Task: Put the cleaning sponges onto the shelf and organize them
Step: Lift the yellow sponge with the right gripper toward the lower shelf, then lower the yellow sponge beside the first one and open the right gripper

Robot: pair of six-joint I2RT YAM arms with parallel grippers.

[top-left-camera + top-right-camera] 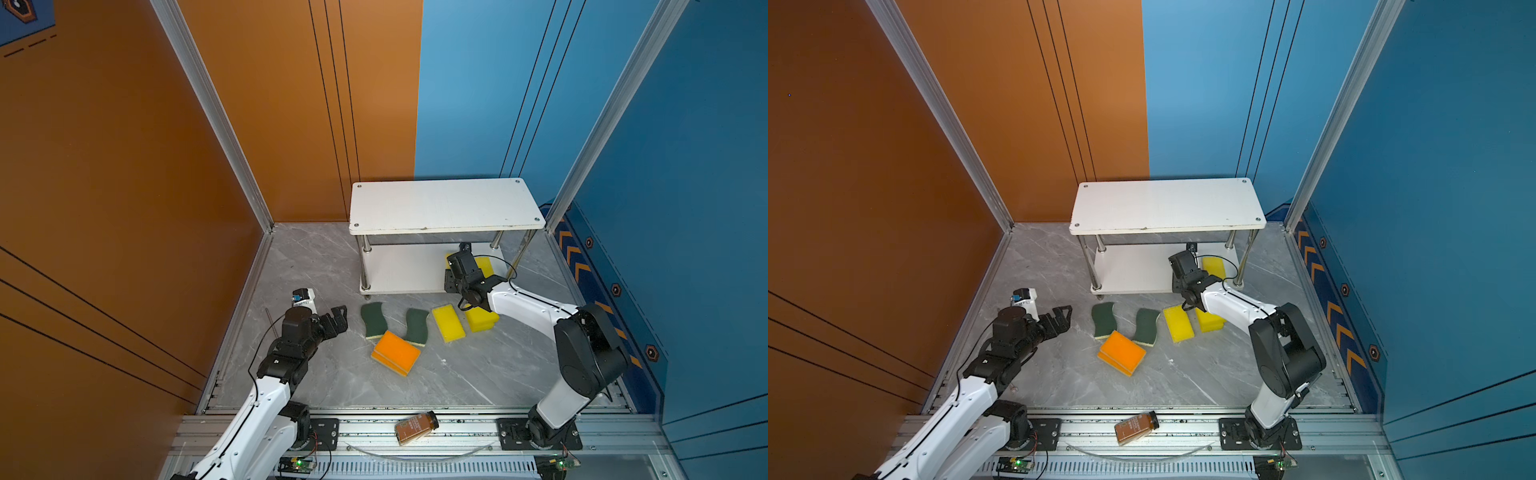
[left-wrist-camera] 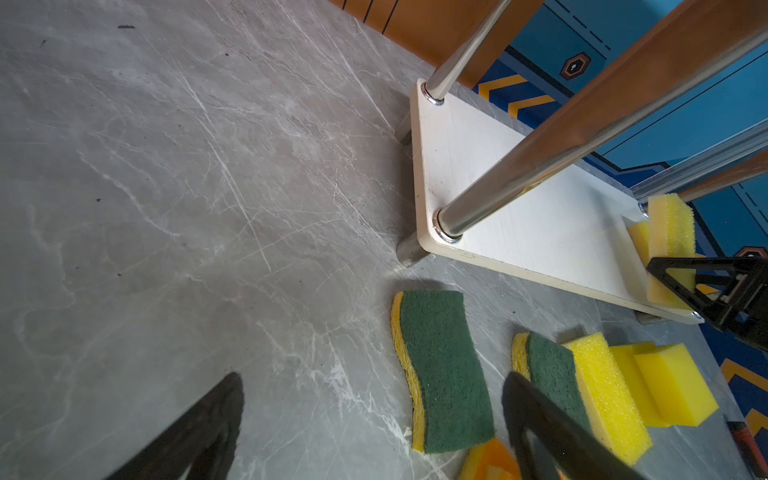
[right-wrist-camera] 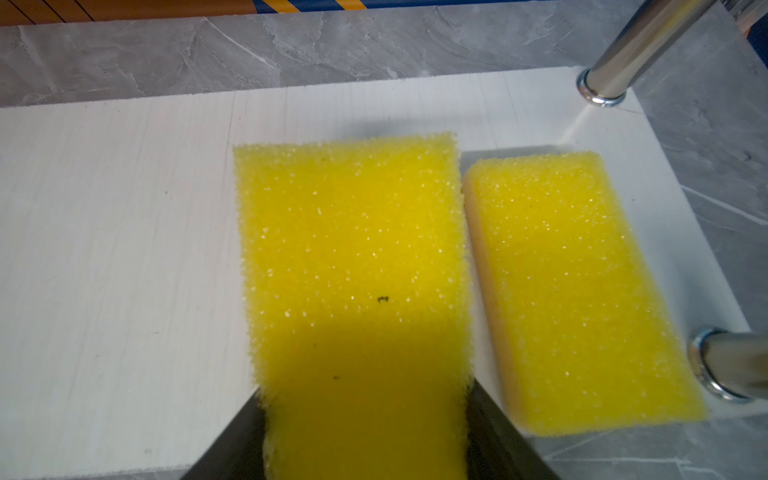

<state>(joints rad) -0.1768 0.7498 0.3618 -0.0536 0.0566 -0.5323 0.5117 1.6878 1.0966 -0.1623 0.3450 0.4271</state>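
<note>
Probably light and squashy, the coarse yellow rectangular foam sponge [image 3: 353,249] sits clamped across its long sides, near end, by our right gripper [image 3: 365,440]; our left gripper [image 1: 338,320] hangs spread, empty.

The shelf [image 1: 440,205] is carried on the grey marbled tabletop [image 1: 478,374], towards the rear. One yellow sponge [image 3: 582,291] is laid flat on its lower board [image 1: 399,270], between the right-hand posts. On the tabletop in front, two green-topped sponges [image 1: 374,320], a stack of orange-topped sponges [image 1: 397,352], a single yellow sponge [image 1: 448,323] and a yellow stack [image 1: 482,324] are laid.
</note>
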